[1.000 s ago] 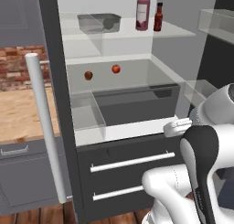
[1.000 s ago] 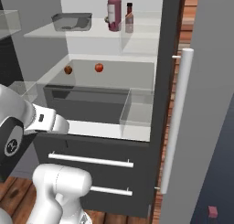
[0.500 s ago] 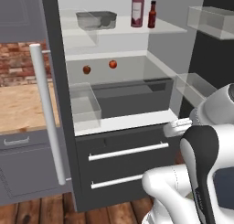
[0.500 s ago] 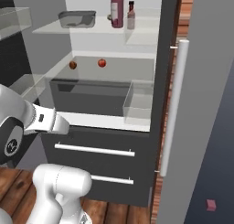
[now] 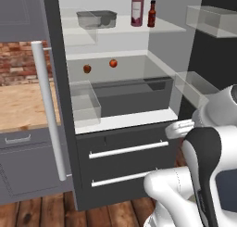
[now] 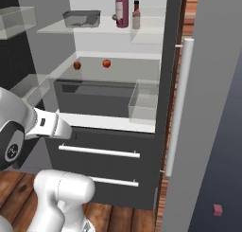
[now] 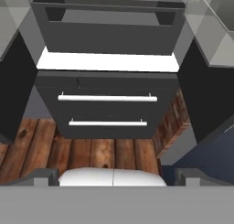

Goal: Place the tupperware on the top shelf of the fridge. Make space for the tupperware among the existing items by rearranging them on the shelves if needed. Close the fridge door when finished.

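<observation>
The tupperware (image 5: pixel 96 19) is sitting on the top shelf (image 5: pixel 162 28) of the fridge (image 5: pixel 125 152), at its left end, well apart from the pinkish-red bottle (image 5: pixel 137 8) and the sauce bottle (image 5: pixel 151 14) on the right. The end effector (image 7: pixel 114 177) is hanging low before the drawers, its fingertips (image 7: pixel 41 176) spread wide and holding nothing. The fridge door (image 6: pixel 208 108) is standing open; the risk now lies in swinging the arm carelessly and catching the door's clear bins, or in pushing the door off-centre so that it is not latching.
</observation>
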You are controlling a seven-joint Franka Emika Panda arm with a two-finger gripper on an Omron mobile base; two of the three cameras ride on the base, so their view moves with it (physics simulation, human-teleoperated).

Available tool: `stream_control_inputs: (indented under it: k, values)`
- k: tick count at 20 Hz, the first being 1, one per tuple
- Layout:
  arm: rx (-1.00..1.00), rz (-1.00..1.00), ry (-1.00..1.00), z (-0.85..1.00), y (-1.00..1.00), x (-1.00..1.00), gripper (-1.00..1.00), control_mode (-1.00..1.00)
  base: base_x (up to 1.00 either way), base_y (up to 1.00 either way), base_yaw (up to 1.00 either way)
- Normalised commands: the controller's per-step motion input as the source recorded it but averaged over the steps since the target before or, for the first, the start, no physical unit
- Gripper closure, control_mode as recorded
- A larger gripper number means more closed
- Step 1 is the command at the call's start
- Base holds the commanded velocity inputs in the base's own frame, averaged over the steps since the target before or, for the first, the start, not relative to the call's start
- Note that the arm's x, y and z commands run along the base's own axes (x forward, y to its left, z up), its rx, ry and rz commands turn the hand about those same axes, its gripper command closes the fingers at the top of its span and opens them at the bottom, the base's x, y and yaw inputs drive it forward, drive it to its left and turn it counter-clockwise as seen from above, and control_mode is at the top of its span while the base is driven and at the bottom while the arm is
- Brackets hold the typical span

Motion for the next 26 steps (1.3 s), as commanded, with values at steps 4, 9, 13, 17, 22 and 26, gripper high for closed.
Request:
stream_control_inputs:
  k: [4,9,13,17,22,26]
  values:
    - [0.00,0.00,0.00,0.00,0.00,0.19,-1.00,-1.00,0.00,0.00,0.00]
    - [0.00,0.00,0.00,0.00,0.00,0.09,-1.00,-1.00,0.00,0.00,0.00]
    - [-0.07,0.05,0.00,-0.03,0.39,0.00,-1.00,-1.00,0.00,0.00,0.00]
    - [-0.15,0.13,0.00,-0.05,0.69,0.00,-1.00,-1.00,0.00,0.00,0.00]
    - [-0.19,0.13,0.01,-0.04,0.94,0.00,-1.00,-1.00,0.00,0.00,0.00]
    - [-0.19,0.09,0.01,-0.08,0.89,0.00,-1.00,-1.00,0.00,0.00,0.00]
